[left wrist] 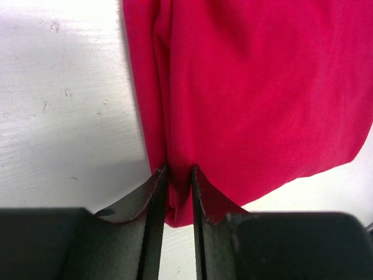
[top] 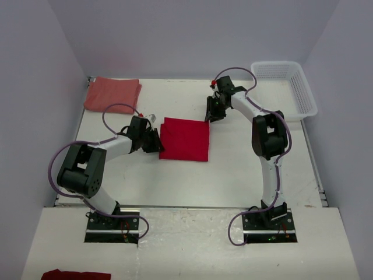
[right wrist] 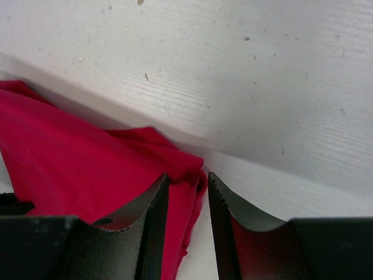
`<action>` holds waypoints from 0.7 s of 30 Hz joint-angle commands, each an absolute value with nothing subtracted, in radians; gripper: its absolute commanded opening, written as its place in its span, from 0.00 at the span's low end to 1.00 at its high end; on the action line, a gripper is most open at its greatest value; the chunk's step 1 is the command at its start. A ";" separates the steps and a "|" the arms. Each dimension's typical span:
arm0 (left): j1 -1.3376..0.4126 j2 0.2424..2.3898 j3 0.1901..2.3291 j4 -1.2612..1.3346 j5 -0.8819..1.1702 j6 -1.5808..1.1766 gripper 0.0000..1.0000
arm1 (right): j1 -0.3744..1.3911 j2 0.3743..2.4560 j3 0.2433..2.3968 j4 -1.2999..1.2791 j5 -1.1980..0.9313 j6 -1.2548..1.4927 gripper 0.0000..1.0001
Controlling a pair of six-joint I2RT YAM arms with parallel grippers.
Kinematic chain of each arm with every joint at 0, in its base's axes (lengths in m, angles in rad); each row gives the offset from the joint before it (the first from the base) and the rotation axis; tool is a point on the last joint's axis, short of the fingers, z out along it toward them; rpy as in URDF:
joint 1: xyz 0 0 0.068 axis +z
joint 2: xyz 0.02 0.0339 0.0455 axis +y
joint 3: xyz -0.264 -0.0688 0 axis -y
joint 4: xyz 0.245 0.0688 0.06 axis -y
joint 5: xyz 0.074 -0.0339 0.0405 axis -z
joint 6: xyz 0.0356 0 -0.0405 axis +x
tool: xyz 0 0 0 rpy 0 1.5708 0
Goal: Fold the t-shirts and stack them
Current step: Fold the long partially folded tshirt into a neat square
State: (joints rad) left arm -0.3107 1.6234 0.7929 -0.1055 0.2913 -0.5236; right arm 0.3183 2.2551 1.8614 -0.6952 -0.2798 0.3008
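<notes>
The bright red t-shirt (top: 185,139) lies folded into a rectangle at the table's middle. My left gripper (top: 157,143) is at its left edge, near the front corner. In the left wrist view the gripper (left wrist: 179,169) is shut on a fold of the red cloth (left wrist: 250,87). My right gripper (top: 211,116) is at the shirt's far right corner. In the right wrist view its jaws (right wrist: 186,178) stand apart around the corner of the cloth (right wrist: 76,157), with bare table showing beside one finger. The salmon-red t-shirt (top: 112,93) lies folded at the far left.
A white lattice basket (top: 285,87) stands at the far right corner. Another red cloth (top: 76,274) lies on the near ledge at the bottom left, behind the arm bases. Walls close in the table on the left, the back and the right.
</notes>
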 commanded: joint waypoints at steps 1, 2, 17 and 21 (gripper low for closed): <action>-0.316 1.594 0.785 -0.072 0.308 -0.528 0.22 | 0.311 2.249 1.887 -0.693 -0.304 0.287 0.34; -0.316 1.594 0.782 -0.072 0.310 -0.528 0.22 | 0.313 2.252 1.888 -0.692 -0.308 0.288 0.34; -0.316 1.592 0.781 -0.069 0.321 -0.520 0.12 | 0.313 2.278 1.881 -0.678 -0.365 0.295 0.15; -0.316 1.589 0.776 -0.071 0.322 -0.520 0.03 | 0.313 2.281 1.888 -0.683 -0.347 0.298 0.02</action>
